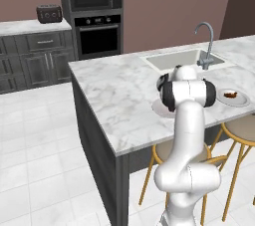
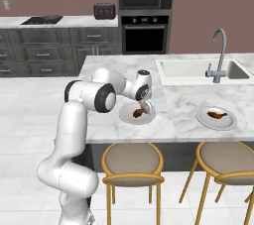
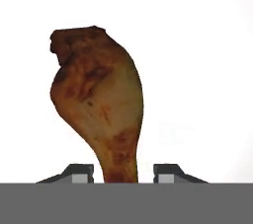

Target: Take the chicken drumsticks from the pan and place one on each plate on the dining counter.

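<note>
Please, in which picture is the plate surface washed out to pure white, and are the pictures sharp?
Hand view: the near plate is blown out to flat white, rim lost, while the drumstick stays detailed. Right base view: the same plate shows soft grey shading, edges slightly blurry. Left base view: evenly lit, no glare.

A drumstick (image 3: 96, 102) lies on white, its narrow end between the tool's (image 3: 122, 173) parted fingertips.
</note>
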Motion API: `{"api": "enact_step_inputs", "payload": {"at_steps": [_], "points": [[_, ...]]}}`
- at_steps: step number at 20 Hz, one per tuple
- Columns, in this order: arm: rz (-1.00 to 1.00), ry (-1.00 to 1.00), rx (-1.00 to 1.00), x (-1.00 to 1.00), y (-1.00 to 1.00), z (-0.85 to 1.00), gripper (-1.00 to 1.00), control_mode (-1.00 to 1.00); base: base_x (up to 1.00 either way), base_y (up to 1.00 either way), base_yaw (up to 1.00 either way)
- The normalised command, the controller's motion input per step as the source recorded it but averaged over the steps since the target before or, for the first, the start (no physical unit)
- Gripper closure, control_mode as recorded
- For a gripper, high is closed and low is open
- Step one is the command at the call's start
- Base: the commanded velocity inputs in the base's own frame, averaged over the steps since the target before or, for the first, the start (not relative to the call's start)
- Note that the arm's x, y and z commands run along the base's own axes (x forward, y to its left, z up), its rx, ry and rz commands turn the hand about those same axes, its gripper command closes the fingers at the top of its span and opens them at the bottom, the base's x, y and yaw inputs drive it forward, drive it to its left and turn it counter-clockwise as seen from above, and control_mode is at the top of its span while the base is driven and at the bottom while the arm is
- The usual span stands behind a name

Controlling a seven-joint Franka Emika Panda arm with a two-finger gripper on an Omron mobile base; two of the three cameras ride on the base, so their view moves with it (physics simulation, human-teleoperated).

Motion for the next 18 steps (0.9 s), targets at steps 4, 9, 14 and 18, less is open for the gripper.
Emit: {"api": "enact_step_inputs", "payload": {"at_steps": [4,9,14,18], "points": [[0.03,-0.12,0.00,-0.31,-0.10,0.19,-1.00,-1.00,0.00,0.00,0.00],[0.04,-0.10,0.00,-0.66,0.00,0.84,-1.00,-1.00,0.00,0.00,0.00],[0.11,-0.19,0.00,-0.99,0.04,1.00,-1.00,-1.00,0.00,0.00,0.00],[0.14,-0.20,0.03,-1.00,0.00,1.00,-1.00,-1.00,0.00,0.00,0.00]]}}
